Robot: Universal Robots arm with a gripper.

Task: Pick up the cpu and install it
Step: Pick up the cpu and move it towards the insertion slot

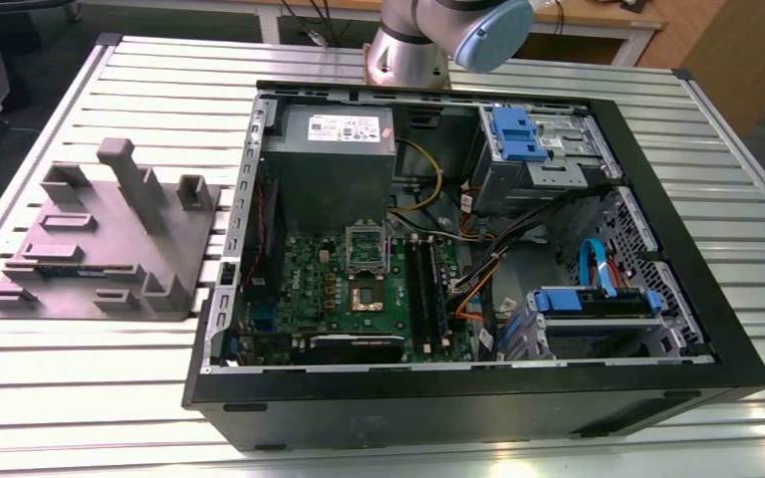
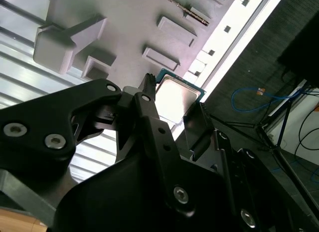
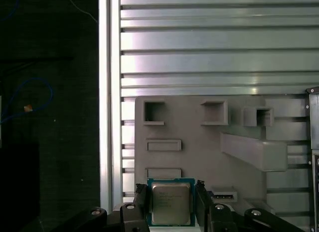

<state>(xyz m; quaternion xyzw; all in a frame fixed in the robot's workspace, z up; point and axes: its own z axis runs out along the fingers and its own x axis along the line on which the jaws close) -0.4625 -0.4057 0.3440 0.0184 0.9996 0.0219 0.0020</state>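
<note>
Silvery-topped, the one cpu (image 3: 170, 207) sits clamped between the claw's (image 3: 170, 189) two black fingers (image 3: 141, 197), held over the single grey fixture plate (image 3: 199, 142) on the slatted tabletop (image 3: 219, 57). One open computer case (image 1: 489, 408) lies beside that plate.

**Arm** (image 1: 406, 55): a round silver-grey metal tube at the far side of the scene, seen in the exterior view. It carries a pale blue domed joint cap (image 1: 492, 38).

**Gripper** (image 2: 172, 100): matte black throughout in both wrist views. It is built of flat, angular linkage plates (image 2: 47, 127) with rounded corners.

**Screws** (image 2: 55, 140): silver round heads with hex sockets, seated flush in the plates, two of them as a pair.

**Fingers** (image 3: 141, 194): two narrow black bars, each with small dark fasteners along its length.
</note>
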